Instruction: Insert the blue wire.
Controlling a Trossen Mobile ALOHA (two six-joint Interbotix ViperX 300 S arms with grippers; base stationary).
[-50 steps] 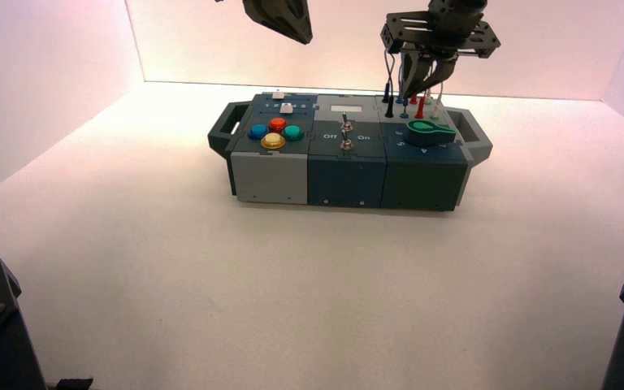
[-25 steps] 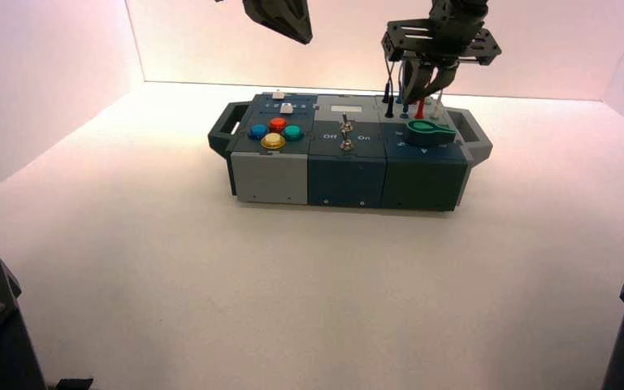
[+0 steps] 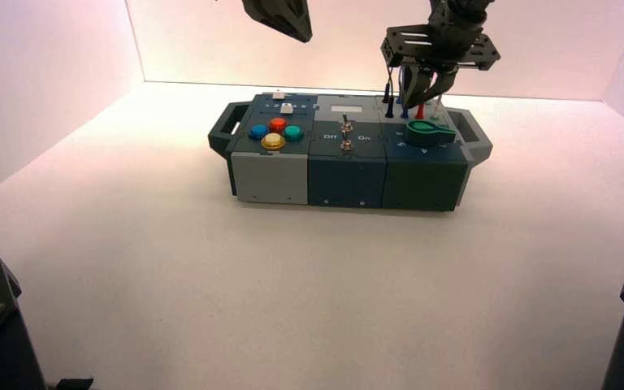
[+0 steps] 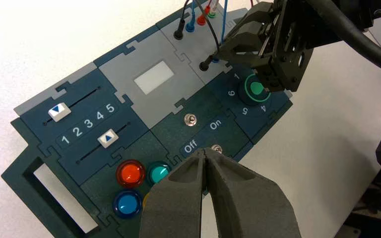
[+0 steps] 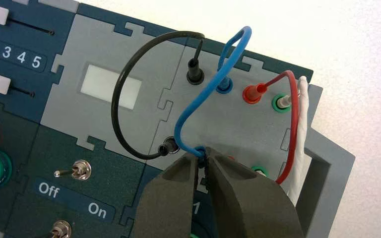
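Note:
The blue wire (image 5: 198,101) loops up from the grey wire panel (image 5: 258,124) at the far right of the box (image 3: 349,162). One end sits in the blue socket (image 5: 223,85) of the far row. My right gripper (image 5: 202,157) is shut on the other plug, just above the near row beside the black plug (image 5: 167,147). Its tip is hidden between the fingers. The high view shows that gripper (image 3: 419,91) pointing down over the panel. My left gripper (image 4: 206,152) is shut and empty, hanging high over the box's back (image 3: 280,18).
A black wire (image 5: 121,84) and a red wire (image 5: 290,124) are also plugged into the panel. A green knob (image 3: 429,130) lies just in front of it. Toggle switches (image 5: 77,170) marked Off and On occupy the middle section, with coloured buttons (image 3: 275,132) on the left.
My right gripper has shifted slightly and turned a little over the wire panel, still shut on the blue plug. The left arm has not moved.

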